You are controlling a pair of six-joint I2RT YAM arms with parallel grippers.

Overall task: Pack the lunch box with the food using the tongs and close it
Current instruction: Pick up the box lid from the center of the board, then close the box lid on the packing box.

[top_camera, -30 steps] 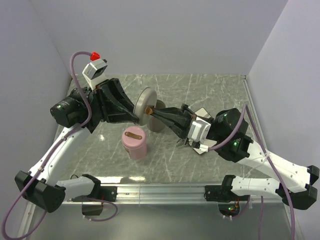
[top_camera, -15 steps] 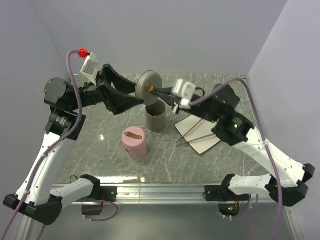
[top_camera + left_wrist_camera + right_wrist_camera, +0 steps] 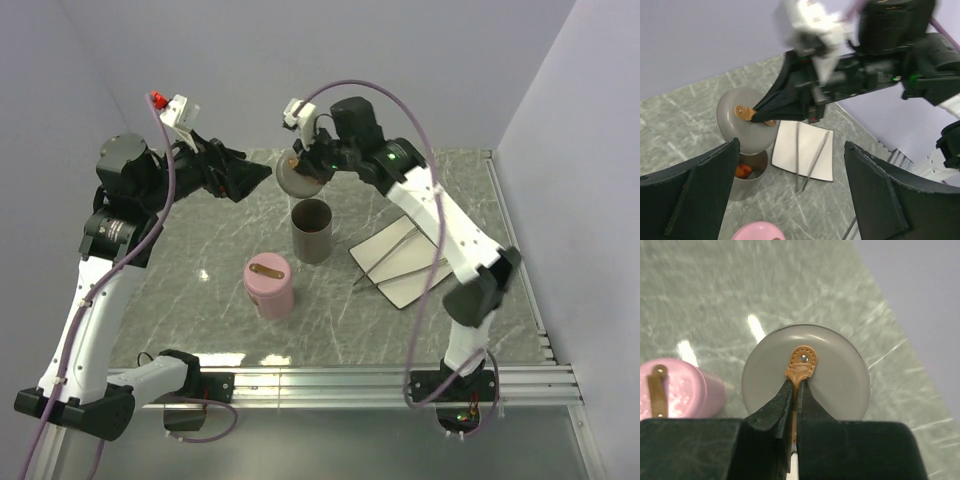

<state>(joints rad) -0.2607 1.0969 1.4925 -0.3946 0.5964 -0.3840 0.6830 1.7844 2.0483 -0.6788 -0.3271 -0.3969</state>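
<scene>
Starting at the upper left of the top view, the left pincer [image 3: 258, 176] is seen released, its jaws spread with nothing between them. Lower down, the pink container [image 3: 270, 284] is lidded. At upper centre the grey lid [image 3: 297, 178] is held aloft by its tan strap [image 3: 801, 362] in the clenched right pincer [image 3: 796, 385], just above the open grey lunch box [image 3: 312, 232], where a reddish morsel [image 3: 743, 171] is visible. At right, the tongs [image 3: 387, 254] are laid on the white plate [image 3: 420, 280]. Packing is judged done; lidding is left.
</scene>
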